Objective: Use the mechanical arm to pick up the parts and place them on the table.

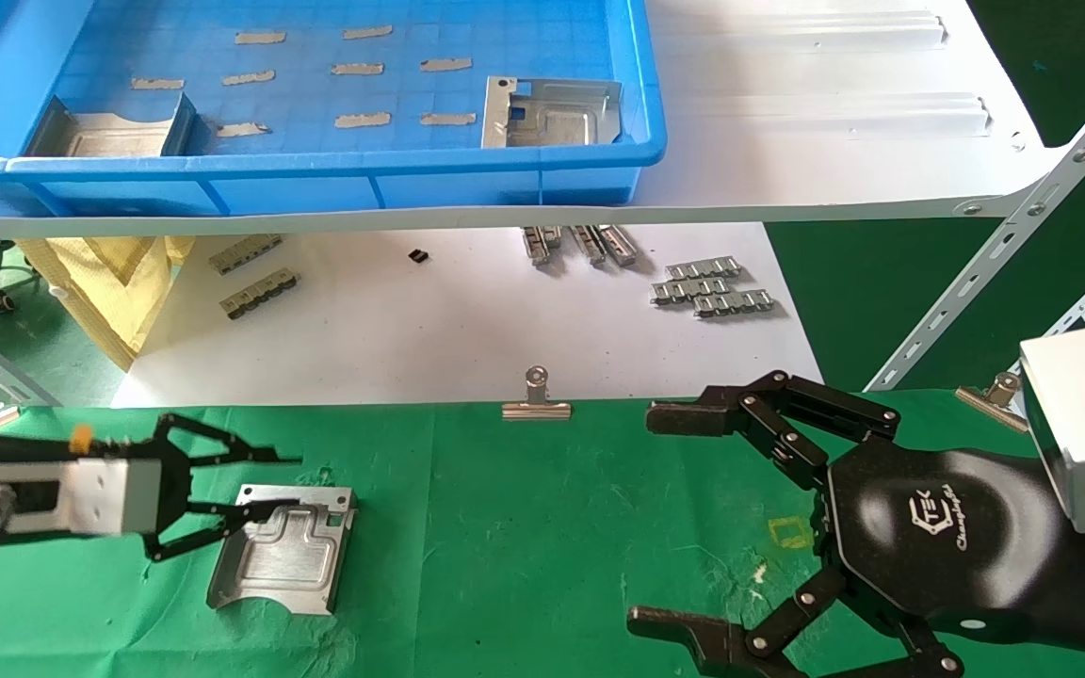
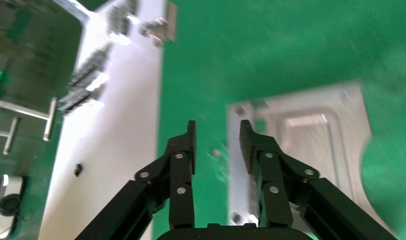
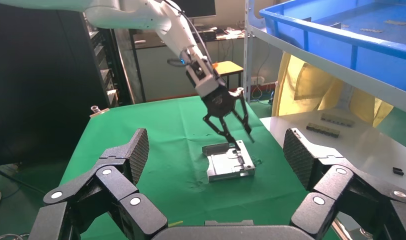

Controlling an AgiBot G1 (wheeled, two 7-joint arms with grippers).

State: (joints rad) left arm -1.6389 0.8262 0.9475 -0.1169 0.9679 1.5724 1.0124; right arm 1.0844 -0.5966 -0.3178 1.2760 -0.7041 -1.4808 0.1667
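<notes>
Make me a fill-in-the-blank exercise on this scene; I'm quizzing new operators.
1. The left gripper hovers open over one part lying on the ____ cloth.
2. The blue bin on the shelf holds ____ more parts.
3. The right gripper holds ____.

Missing words: green; two; nothing

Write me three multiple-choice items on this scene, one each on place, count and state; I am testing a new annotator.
1. Where does the metal plate by the left gripper lie?
A. on the green cloth table
B. in the blue bin
C. on the white shelf board

2. How many metal plates are in the blue bin?
A. none
B. two
C. five

3. How do the right gripper's fingers stand?
A. shut on a plate
B. spread open, holding nothing
C. shut on a binder clip

Answers: 1 A, the metal plate lies flat on the green cloth table at the left gripper. 2 B, the blue bin holds two. 3 B, the right gripper is open and empty.
</notes>
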